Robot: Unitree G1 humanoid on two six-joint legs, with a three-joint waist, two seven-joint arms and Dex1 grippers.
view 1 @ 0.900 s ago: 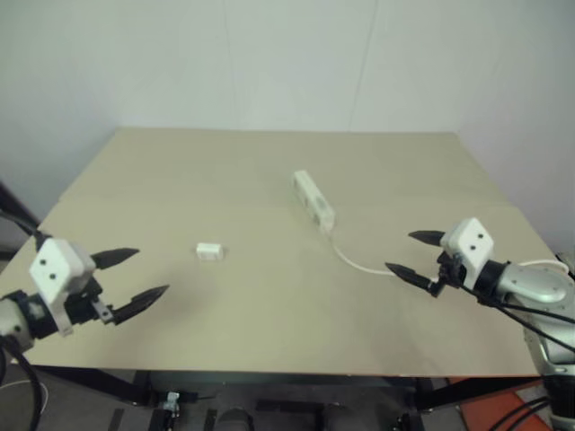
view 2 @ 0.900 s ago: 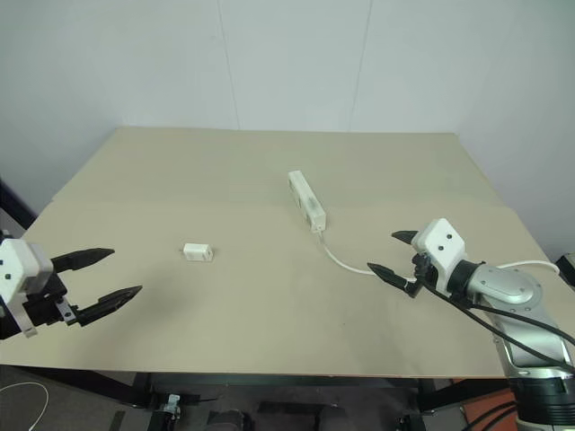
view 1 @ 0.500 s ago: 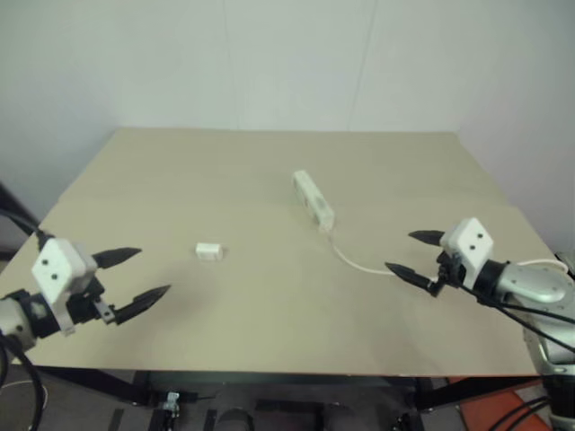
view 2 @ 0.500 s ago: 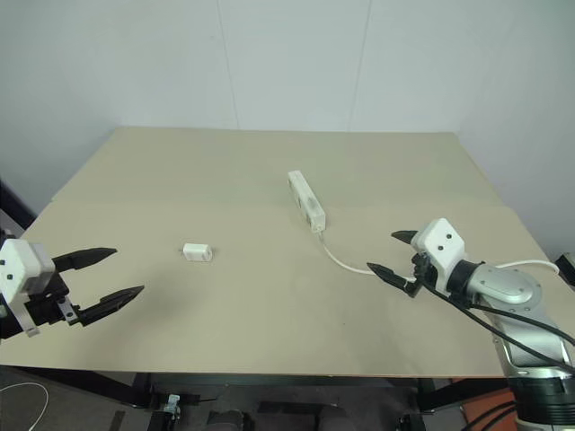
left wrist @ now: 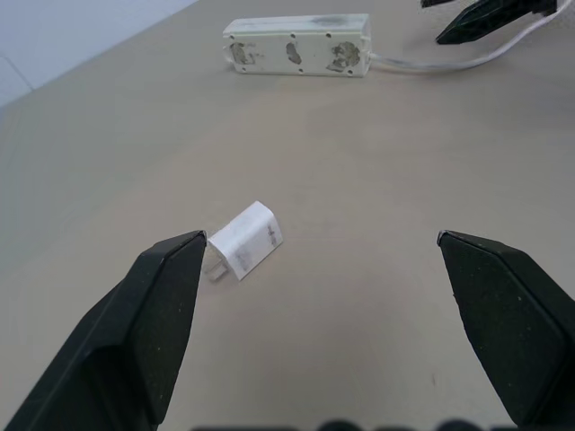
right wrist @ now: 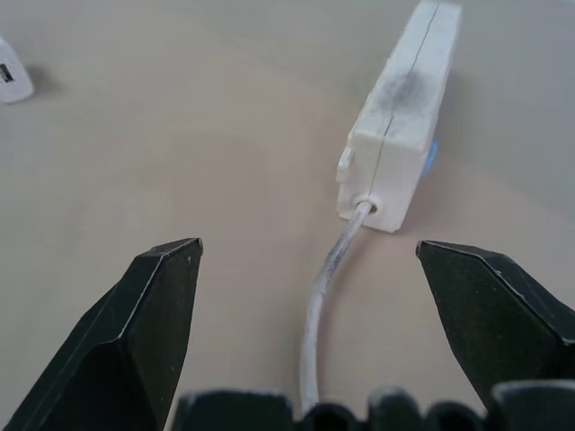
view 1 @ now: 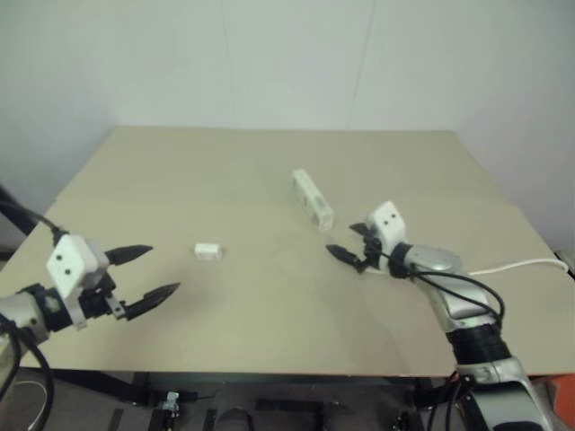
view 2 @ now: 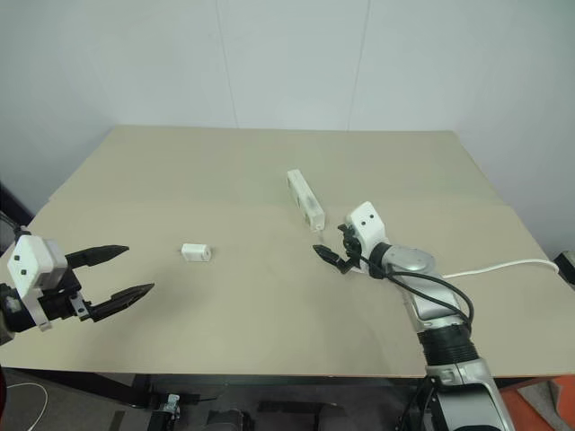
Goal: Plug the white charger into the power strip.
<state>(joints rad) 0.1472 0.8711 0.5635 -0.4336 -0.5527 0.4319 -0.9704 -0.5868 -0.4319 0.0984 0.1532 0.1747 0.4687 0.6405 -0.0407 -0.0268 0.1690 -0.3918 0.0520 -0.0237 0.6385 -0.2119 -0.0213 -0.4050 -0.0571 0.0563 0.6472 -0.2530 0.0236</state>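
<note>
White charger (view 1: pixel 207 251) lay mid-table in head views, well apart from power strip (view 1: pixel 312 198), whose long axis ran away from robot. Left gripper (view 1: pixel 144 273) sat nearer charger, jaws spread, empty. Right gripper (view 2: pixel 331 245) hovered over cord (view 2: pixel 494 267) at strip's near end, also spread, empty. Left wrist: charger (left wrist: pixel 245 241) just ahead, toward one finger. Right wrist: strip's cord end (right wrist: pixel 400 117) ahead, between fingers.

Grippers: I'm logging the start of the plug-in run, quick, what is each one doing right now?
Left gripper: open, holding nothing, short of the white charger.
Right gripper: open, holding nothing, over the cord in front of the power strip.
</note>
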